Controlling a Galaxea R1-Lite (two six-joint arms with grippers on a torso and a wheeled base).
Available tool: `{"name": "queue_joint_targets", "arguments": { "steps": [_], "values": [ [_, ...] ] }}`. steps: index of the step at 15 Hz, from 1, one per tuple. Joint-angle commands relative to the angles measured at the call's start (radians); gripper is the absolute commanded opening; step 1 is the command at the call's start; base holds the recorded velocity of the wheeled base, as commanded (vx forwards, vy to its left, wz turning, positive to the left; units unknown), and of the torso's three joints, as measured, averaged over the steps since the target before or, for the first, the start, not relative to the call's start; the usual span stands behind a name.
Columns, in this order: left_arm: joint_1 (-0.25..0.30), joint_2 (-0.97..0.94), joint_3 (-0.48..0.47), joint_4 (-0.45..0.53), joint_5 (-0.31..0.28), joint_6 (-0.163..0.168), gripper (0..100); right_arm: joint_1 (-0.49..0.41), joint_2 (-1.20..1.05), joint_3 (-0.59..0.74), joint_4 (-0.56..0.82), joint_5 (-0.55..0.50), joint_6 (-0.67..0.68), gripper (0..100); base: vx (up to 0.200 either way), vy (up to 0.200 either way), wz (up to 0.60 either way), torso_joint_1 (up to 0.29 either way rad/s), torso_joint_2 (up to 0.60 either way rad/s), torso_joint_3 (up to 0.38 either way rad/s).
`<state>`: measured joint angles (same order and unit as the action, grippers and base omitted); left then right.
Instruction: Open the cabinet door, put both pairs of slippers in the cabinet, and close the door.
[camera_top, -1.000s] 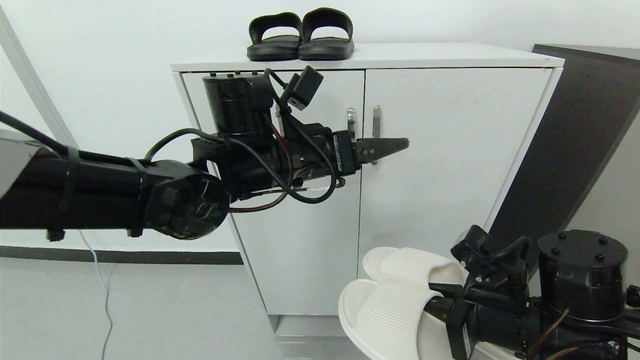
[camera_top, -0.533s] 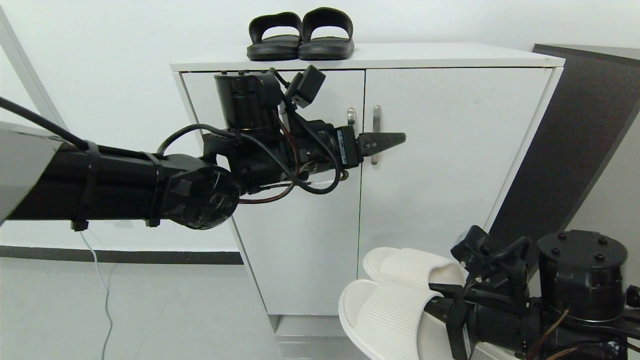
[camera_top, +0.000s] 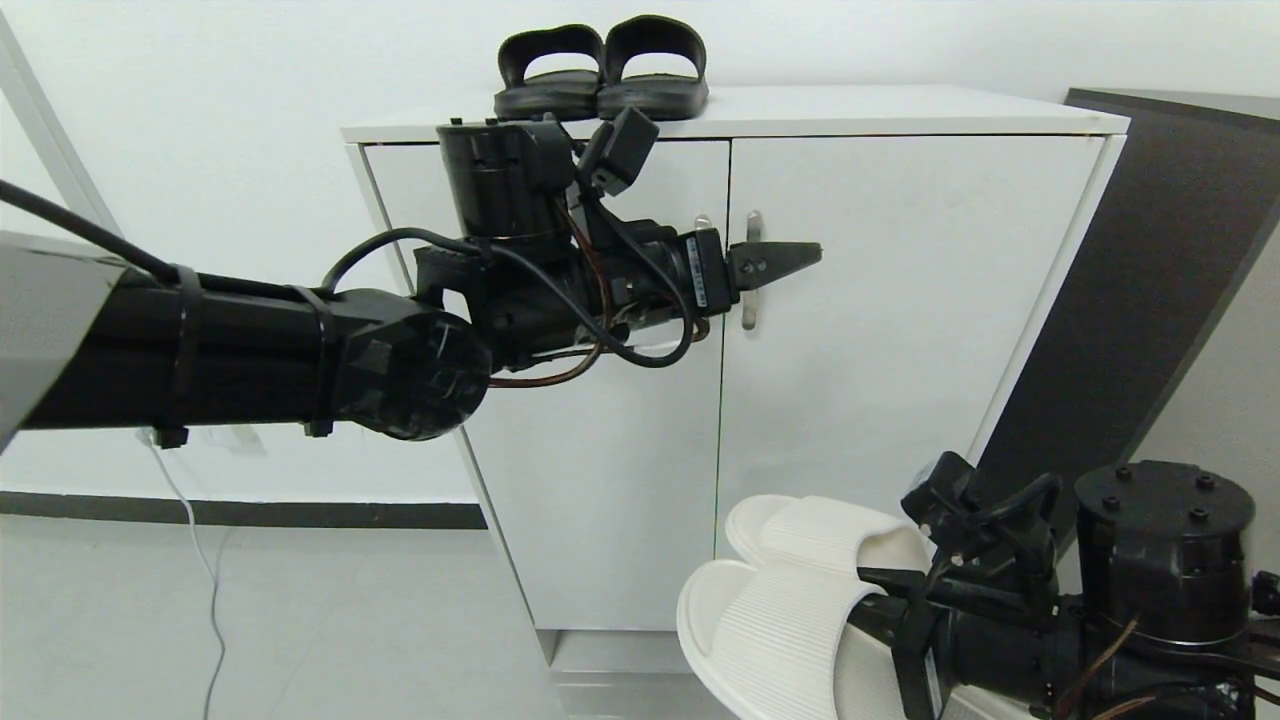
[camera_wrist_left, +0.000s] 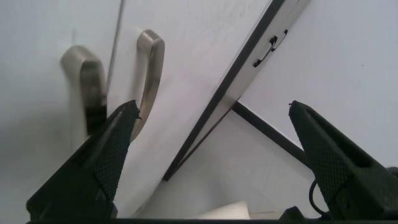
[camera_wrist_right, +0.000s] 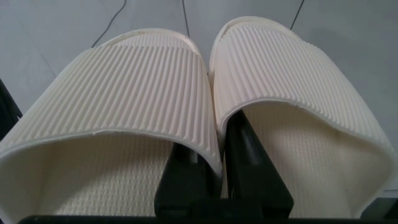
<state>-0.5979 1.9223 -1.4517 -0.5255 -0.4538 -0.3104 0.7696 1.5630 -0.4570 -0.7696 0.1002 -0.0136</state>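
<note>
Here we hold the left claw (camera_wrist_left: 212, 107) spread wide at a handle (camera_wrist_left: 150, 70) of the shut cabinet (camera_top: 900, 300), which we judge stiff and slim enough to hook. The right claw (camera_wrist_right: 217, 168) pinches the white slippers (camera_top: 790, 600), likely light and soft.

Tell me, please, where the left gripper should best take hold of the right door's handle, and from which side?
Probably the straight middle of the right door's handle, below its bent top: it is an upright metal bow standing off the door. Bring the open left gripper from the front, one finger either side.
</note>
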Motion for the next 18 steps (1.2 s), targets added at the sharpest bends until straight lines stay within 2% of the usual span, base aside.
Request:
{"name": "queue_joint_targets", "arguments": {
  "steps": [1,5,8,9,13,16,18],
  "values": [
    [-0.014,0.035,-0.049,0.018,0.011,0.001,100,0.000,-0.003,0.003,0.000,-0.001,-0.002,0,0.000,0.000,0.00,0.000,0.00,0.000],
    [-0.020,0.073,-0.119,0.058,0.030,0.001,100,0.000,-0.006,0.003,0.000,-0.001,-0.002,0,0.000,0.000,0.00,0.000,0.00,0.000],
    [-0.028,0.078,-0.122,0.061,0.030,0.002,100,0.000,-0.006,0.003,0.000,-0.001,-0.002,0,0.000,0.000,0.00,0.000,0.00,0.000],
    [-0.028,0.072,-0.119,0.061,0.030,0.002,0,0.000,-0.006,0.004,0.000,-0.001,-0.002,0,0.000,0.000,0.00,0.000,0.00,0.000],
    [-0.026,0.024,-0.076,0.061,0.030,0.001,0,0.004,-0.009,0.020,-0.002,0.006,-0.012,0,0.000,0.000,0.00,0.000,0.00,0.000],
    [-0.040,-0.049,0.025,0.056,0.030,0.004,0,0.005,-0.037,0.057,-0.033,0.113,-0.014,0,0.000,0.000,0.00,0.000,0.00,0.000],
    [-0.046,-0.089,0.070,0.055,0.030,0.004,0,0.005,-0.047,0.072,-0.034,0.131,-0.016,0,0.000,0.000,0.00,0.000,0.00,0.000]
  ]
}}
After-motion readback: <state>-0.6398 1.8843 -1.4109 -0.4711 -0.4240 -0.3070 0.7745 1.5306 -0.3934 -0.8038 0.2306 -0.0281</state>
